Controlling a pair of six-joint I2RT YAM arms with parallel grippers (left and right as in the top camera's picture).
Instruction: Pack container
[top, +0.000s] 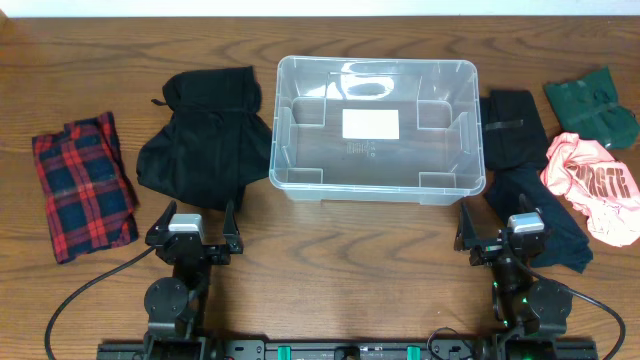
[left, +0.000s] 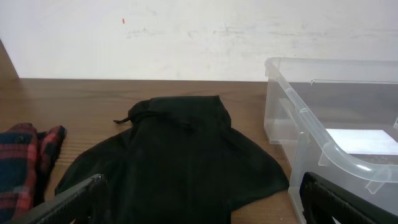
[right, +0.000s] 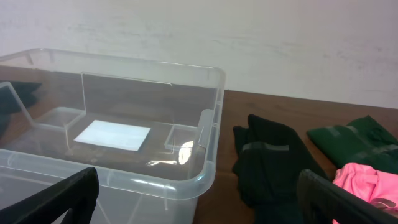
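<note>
Looked down from overhead on a brown wooden table (top: 320, 240) and found the container (top: 320, 160) upright at its middle, toward the far edge, a white label (top: 371, 124) on its base. Saw a black garment (top: 205, 140) just beside its left side and a plaid cloth (top: 83, 185) farther left; to the right, black clothes (top: 515, 130), a green piece (top: 590, 100) and a pink one (top: 592, 185). Caught both arms whole only there: left gripper (top: 196, 218) and right gripper (top: 502, 232) near the front edge, jaws spread wide apart. Picked up a white wall (left: 186, 37) behind the table mainly from the wrist cameras. Got the black garment, plaid cloth and one container corner from the left wrist; got the container's right end, label and right-hand clothes from the right wrist.
</note>
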